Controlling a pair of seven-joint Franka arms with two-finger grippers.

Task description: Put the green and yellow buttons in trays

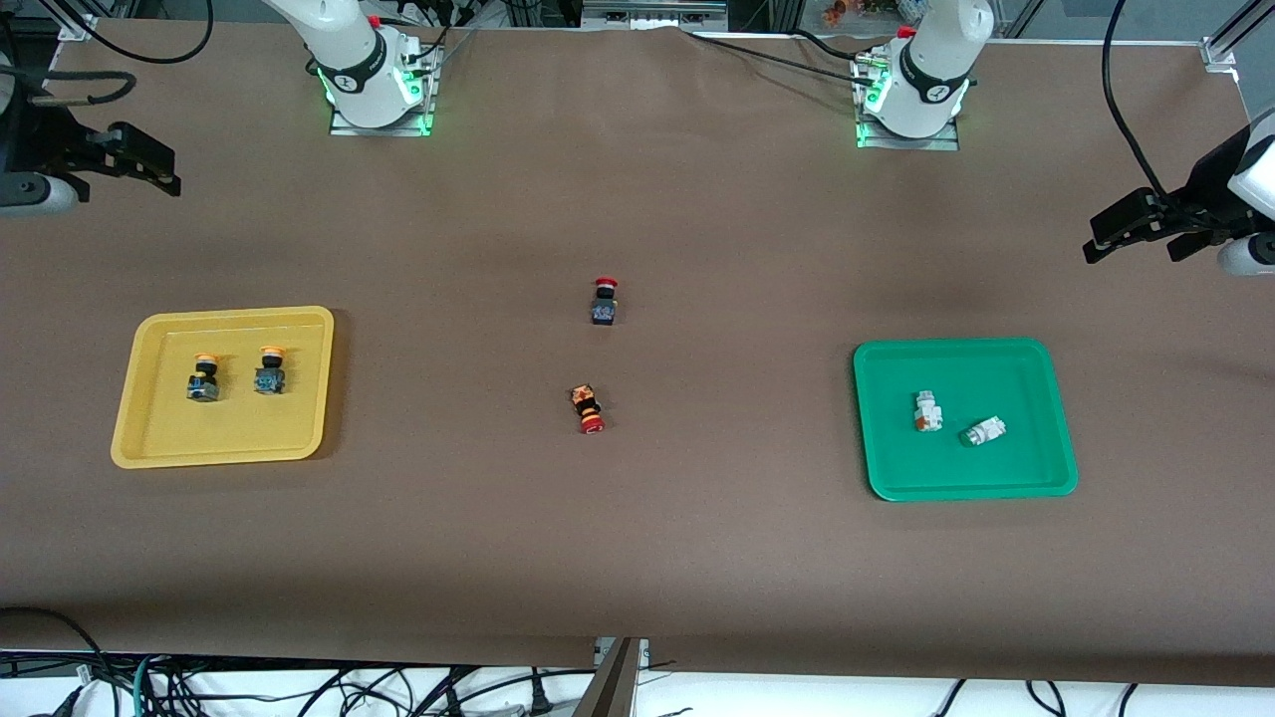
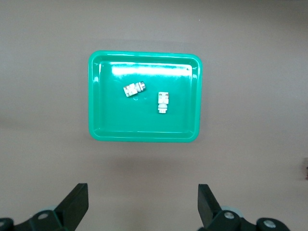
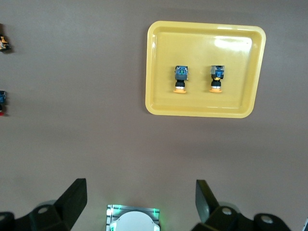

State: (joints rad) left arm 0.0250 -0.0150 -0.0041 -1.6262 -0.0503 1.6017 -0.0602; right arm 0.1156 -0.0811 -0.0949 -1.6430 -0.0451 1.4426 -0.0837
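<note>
The yellow tray [image 1: 159,438] holds two dark buttons with yellow-orange caps [image 1: 204,376] [image 1: 269,368]; they also show in the right wrist view [image 3: 181,78] [image 3: 216,78] on that tray [image 3: 236,96]. The green tray [image 1: 1016,378] holds two whitish-green buttons [image 1: 927,410] [image 1: 983,431], which also show in the left wrist view [image 2: 133,89] [image 2: 163,102] on that tray [image 2: 110,120]. My left gripper [image 1: 1131,234] [image 2: 143,202] is open and empty, high over the table's edge at the left arm's end. My right gripper [image 1: 149,164] [image 3: 141,199] is open and empty, high over the right arm's end.
Two dark red-capped switches lie mid-table between the trays: both on their sides, one nearer the front camera. Both show at the right wrist view's edge [image 3: 4,44] [image 3: 2,101]. The arm bases [image 1: 374,85] [image 1: 911,95] stand at the table's back edge.
</note>
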